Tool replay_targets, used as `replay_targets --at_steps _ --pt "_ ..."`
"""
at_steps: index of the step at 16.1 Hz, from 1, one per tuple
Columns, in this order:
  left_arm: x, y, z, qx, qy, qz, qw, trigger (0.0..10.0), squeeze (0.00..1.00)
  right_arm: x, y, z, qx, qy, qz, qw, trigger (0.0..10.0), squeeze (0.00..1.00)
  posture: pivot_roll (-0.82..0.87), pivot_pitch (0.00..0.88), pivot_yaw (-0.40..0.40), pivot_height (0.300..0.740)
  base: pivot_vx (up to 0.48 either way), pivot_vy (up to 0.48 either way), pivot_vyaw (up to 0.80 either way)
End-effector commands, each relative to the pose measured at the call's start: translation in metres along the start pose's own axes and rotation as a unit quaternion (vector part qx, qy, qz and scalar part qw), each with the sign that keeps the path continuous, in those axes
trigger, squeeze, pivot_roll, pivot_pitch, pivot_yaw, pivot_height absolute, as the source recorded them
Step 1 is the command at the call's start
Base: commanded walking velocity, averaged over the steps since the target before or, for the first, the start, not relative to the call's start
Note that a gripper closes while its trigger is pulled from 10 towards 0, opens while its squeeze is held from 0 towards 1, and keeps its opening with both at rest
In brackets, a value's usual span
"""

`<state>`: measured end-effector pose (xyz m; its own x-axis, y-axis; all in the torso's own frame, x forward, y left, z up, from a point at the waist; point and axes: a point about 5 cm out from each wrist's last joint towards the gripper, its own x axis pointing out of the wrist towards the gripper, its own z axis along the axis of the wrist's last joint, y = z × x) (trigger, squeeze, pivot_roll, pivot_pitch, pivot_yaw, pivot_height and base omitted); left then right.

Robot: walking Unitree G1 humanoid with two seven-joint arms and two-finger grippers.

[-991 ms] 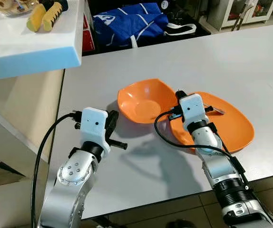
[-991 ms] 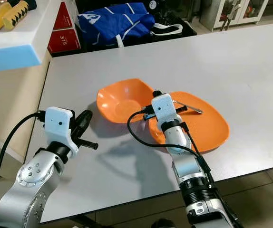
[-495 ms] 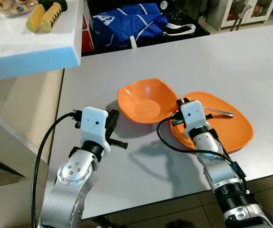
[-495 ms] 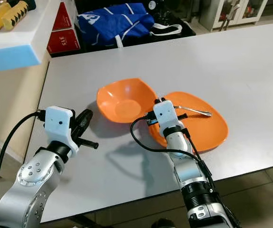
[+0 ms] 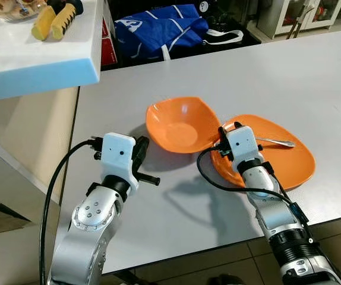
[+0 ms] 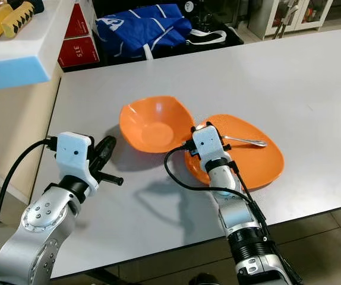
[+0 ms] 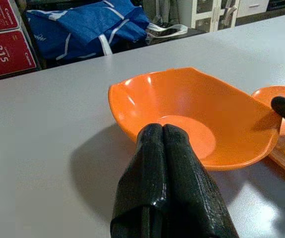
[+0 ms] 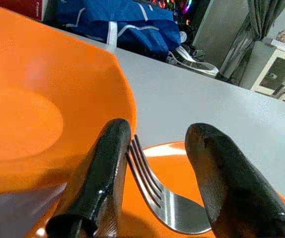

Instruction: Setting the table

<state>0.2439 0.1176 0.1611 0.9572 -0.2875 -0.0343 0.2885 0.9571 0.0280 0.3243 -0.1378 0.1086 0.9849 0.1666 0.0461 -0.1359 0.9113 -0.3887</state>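
Observation:
An orange bowl (image 5: 176, 122) sits on the grey table (image 5: 289, 77), touching an orange plate (image 5: 283, 165) to its right. A metal fork (image 5: 275, 141) lies on the plate, handle pointing right. My right gripper (image 5: 229, 129) hovers low over the plate's left rim beside the bowl. It is open, and in the right wrist view the fork's tines (image 8: 147, 173) lie between its fingers (image 8: 103, 168) without being pinched. My left gripper (image 7: 157, 130) is shut on nothing, just left of the bowl (image 7: 192, 106) and pointing at it.
A blue bag (image 5: 158, 29) lies beyond the table's far edge, with red boxes (image 6: 75, 35) beside it. A white and blue counter (image 5: 34, 59) with yellow-and-black items (image 5: 54, 21) overhangs the left side. The table's near edge runs close under both arms.
The right gripper has come down a little over the plate. The fork, a second ago partly hidden at the gripper, now lies farther out on the plate. The left arm has not moved.

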Motion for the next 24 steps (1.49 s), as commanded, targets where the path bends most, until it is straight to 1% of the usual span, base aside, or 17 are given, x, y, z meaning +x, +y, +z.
replay_targets --at_steps 1,2,3,11,12,13,15,17,24 --pt "0.001 0.001 0.001 0.004 0.000 -0.006 1.000 10.0 0.00 -0.004 0.006 -0.006 0.004 0.017 0.011 1.000 10.0 1.00 -0.18 0.067 0.118 0.740 0.000 0.000 0.00" --pt "0.001 0.001 0.001 0.005 0.000 -0.006 1.000 10.0 0.00 -0.004 0.007 -0.005 0.008 0.016 0.012 1.000 10.0 1.00 -0.18 0.067 0.118 0.740 0.000 0.000 0.00" --pt "0.001 0.002 0.001 0.007 0.000 -0.007 1.000 10.0 0.00 -0.004 0.008 -0.006 0.021 0.021 0.010 0.999 10.0 1.00 -0.19 0.068 0.121 0.740 0.000 0.000 0.00" --pt "0.005 0.003 0.003 0.009 -0.001 -0.010 1.000 10.0 0.00 -0.005 0.005 -0.005 0.018 0.021 0.012 1.000 10.0 1.00 -0.20 0.067 0.124 0.740 0.000 0.000 0.00" --pt "0.006 0.003 0.004 0.008 -0.002 -0.011 1.000 10.0 0.00 -0.001 -0.001 0.004 0.004 0.008 -0.004 1.000 10.0 1.00 -0.20 0.065 0.124 0.740 0.000 0.000 0.00" --pt "0.008 0.003 0.004 0.008 -0.004 -0.010 1.000 10.0 0.00 0.003 -0.010 0.019 0.021 -0.016 -0.022 0.999 10.0 0.00 -0.20 0.061 0.122 0.740 0.000 0.000 0.00" --pt "0.010 0.003 0.004 0.007 -0.005 -0.010 1.000 10.0 0.00 0.005 -0.017 0.029 0.035 -0.037 -0.036 0.998 10.0 0.00 -0.21 0.056 0.120 0.740 0.000 0.000 0.00" --pt "0.012 0.002 0.004 0.006 -0.007 -0.010 1.000 10.0 0.00 0.007 -0.029 0.040 0.040 -0.058 -0.063 0.996 10.0 0.00 -0.21 0.045 0.117 0.740 0.000 0.000 0.00" --pt "0.012 0.002 0.004 0.006 -0.007 -0.010 1.000 10.0 0.00 0.007 -0.029 0.040 0.040 -0.058 -0.063 0.996 10.0 0.00 -0.21 0.045 0.117 0.740 0.000 0.000 0.00"
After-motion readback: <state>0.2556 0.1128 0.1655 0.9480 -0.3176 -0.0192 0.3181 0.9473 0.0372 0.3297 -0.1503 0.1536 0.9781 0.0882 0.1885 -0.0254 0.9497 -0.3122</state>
